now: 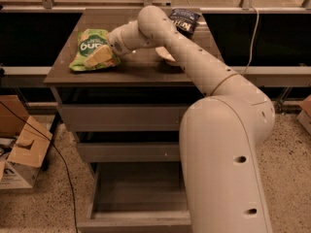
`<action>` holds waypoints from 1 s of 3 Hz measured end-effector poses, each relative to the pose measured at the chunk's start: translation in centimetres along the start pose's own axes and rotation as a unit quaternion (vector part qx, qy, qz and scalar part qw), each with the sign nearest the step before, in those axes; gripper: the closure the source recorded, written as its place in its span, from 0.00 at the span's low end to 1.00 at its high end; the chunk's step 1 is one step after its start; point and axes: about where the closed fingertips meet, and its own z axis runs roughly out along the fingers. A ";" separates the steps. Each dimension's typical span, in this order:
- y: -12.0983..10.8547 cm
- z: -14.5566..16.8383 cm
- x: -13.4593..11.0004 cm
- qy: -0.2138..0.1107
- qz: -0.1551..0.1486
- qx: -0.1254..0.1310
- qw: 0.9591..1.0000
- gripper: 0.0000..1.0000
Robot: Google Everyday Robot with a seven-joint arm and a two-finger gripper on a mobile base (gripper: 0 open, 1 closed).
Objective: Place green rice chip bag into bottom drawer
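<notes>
bag: green rice chip bag (pixel 91 48) lies on the cabinet top (pixel 146 69), picture-left end, long axis roughly back-to-front
gripper: gripper (pixel 100 57) rests on its near-right part; can't tell you its grip
drawer: bottom drawer (pixel 138 191) is open, so you'd go forward and down

One gripper (pixel 99 57) lies on the one green rice chip bag (pixel 90 45), with one dark blue chip bag (pixel 184 19) and one white bowl (pixel 164 57) to its right, and three drawers (pixel 121 118) below it, the bottom drawer (pixel 141 195) pulled open.
</notes>
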 end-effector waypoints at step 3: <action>0.0 -3.5 -4.8 -0.081 -0.031 0.016 0.996 0.96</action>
